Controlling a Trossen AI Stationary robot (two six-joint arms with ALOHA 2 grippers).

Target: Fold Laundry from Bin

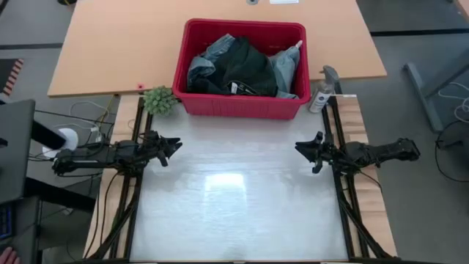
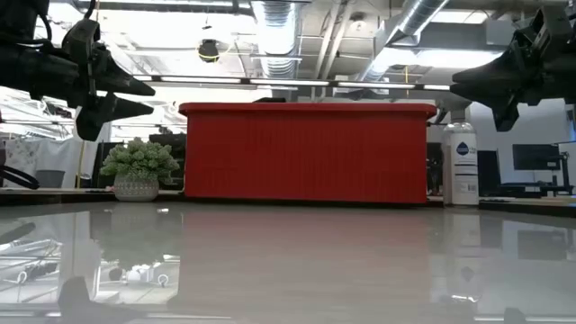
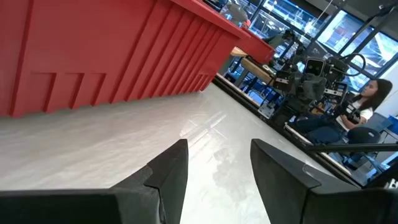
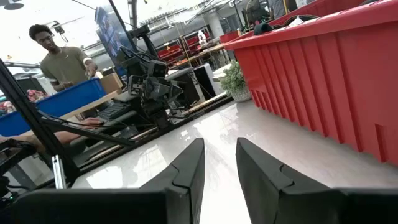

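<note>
Your left gripper [image 1: 176, 144] hovers above the table's [image 1: 234, 213] left side, fingers apart, holding nothing. The laundry [image 1: 245, 66] lies in the red bin [image 1: 242, 103] at the far edge. Your right gripper [image 1: 302, 147] hovers at the right, fingers slightly apart, empty.

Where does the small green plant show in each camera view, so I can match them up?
High: small green plant, beside the red bin's left front corner.
Low: left of the bin.
Left wrist: not in view.
Right wrist: beyond the bin's far corner.
Shared landmark: the red bin.
</note>
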